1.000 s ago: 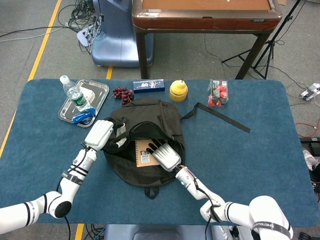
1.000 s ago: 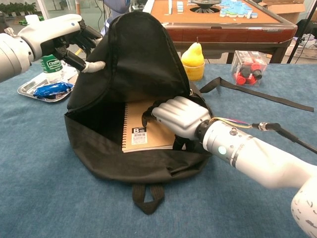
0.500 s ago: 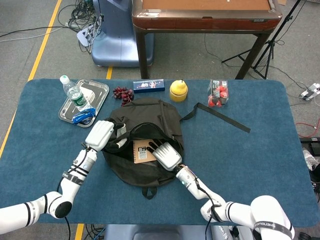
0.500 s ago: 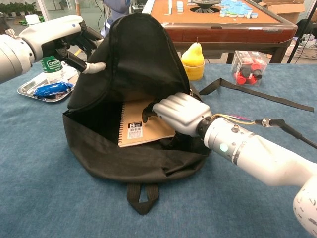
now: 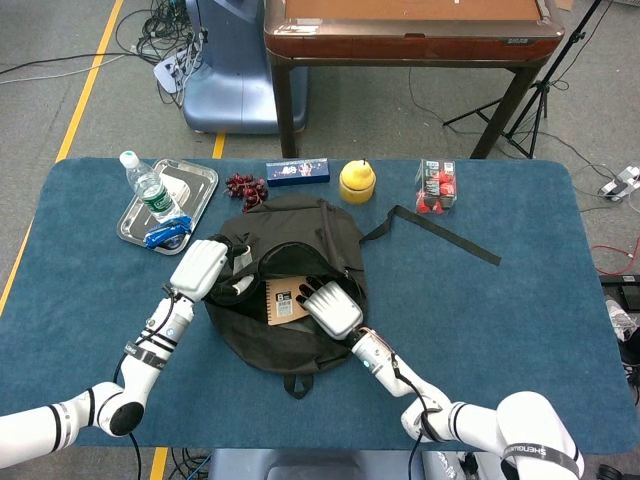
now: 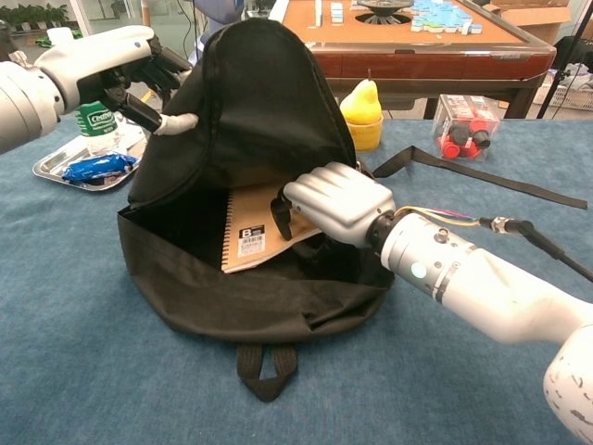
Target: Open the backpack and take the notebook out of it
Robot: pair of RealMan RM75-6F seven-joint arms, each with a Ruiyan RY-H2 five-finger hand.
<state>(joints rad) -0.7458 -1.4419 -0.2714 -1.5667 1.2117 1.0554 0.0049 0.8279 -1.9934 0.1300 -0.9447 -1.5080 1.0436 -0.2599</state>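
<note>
Notebook [image 6: 250, 234] is lying inside the opened backpack [image 6: 250, 130], under the right hand [image 6: 335, 202], whose fingers are curling over its near edge. It is judged light, stiff and flat, best taken by that edge. The flap is being held up by the left hand [image 6: 120, 65]. Compared with a second ago, the notebook is being tilted upward.

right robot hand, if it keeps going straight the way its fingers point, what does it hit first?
Most likely the notebook: the right robot hand has its fingertips on it inside the open backpack, pointing deeper in. Behind the notebook comes the backpack's inner fabric, though depth there is hard to judge.
</note>
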